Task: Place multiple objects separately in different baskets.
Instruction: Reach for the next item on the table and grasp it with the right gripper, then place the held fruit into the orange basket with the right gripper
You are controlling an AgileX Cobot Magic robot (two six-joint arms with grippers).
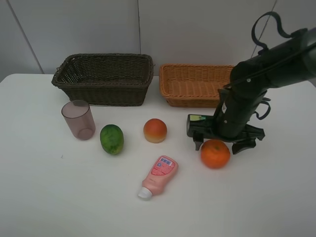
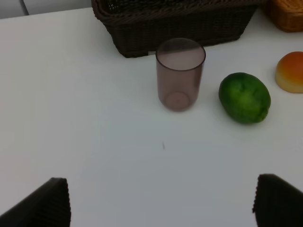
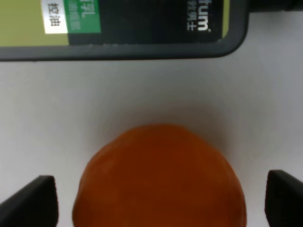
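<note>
Two woven baskets stand side by side along the far edge of the white desk (image 1: 276, 197). The dark brown basket (image 1: 102, 79), the deeper one, is toward the left edge, and the light orange-tan basket (image 1: 192, 85), the shallower one, is toward the right. All six objects lie on the desk in front of them, outside both.

The right arm reaches down from the right edge, and the right hand (image 1: 218, 145) hangs low over the orange (image 1: 215, 155). Its fingers are spread wide on either side of the fruit, and the wrist view shows a gap at each pad (image 3: 31, 201), so nothing is gripped. The left hand (image 2: 161, 203) is fully apart above bare desk near the left edge and holds nothing.

The pink squeeze bottle (image 1: 159, 176) lies on its side closest to the near edge, its white cap pointing that way. The dark bottle (image 1: 196, 122) lies flat just beyond the orange, partly under the arm. Its label is green and yellow with white print.

The translucent mauve cup (image 1: 78, 119) stands upright in front of the dark basket. The green oval fruit (image 1: 112, 139) sits just beside it. The red-yellow peach-like fruit (image 1: 155, 130) rests near the middle of the desk.
</note>
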